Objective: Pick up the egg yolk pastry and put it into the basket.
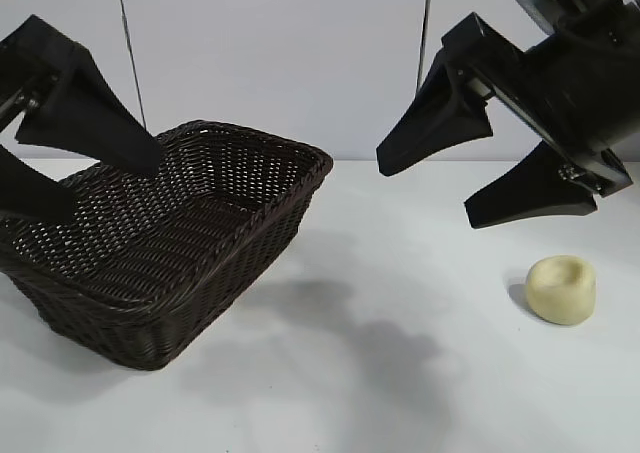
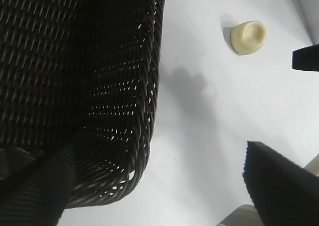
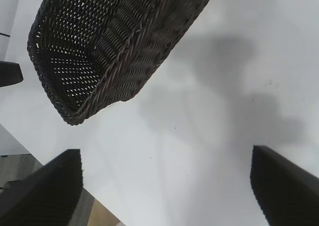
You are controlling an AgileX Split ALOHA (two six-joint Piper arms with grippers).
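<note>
1. Pale cream-yellow and matte, the egg yolk pastry (image 1: 562, 289) sits on the white desk (image 1: 400, 373) at the lower right of the exterior view, dimple up. The right pincer (image 1: 450, 188) hangs above it in the upper right, its two black fingers spread apart and holding nothing, their tips up and left of the pastry. The basket (image 1: 250, 213), dark woven wicker with nothing inside, fills the left half of the frame, well apart from the pastry. The left pincer (image 1: 90, 188) hovers over the basket at the far left, fingers also apart and empty.

2. In the left wrist view the basket (image 2: 149, 61) covers the left side of the frame, and the egg yolk pastry (image 2: 249, 37) lies on bare desk at the upper right, clear of the rim. A dark fingertip of the other arm shows at the right edge.

3. In the right wrist view the basket (image 3: 124, 51) occupies the upper left; the pincer's two fingers (image 3: 45, 191) frame the lower corners, wide apart, with only desk between them. The pastry is out of frame here.

4. Judged from this, the approach step is in hand: nothing is grasped yet. The next move calls for the right pincer to shift over the pastry, descend to straddle it, and close gently, since the pastry looks soft.
</note>
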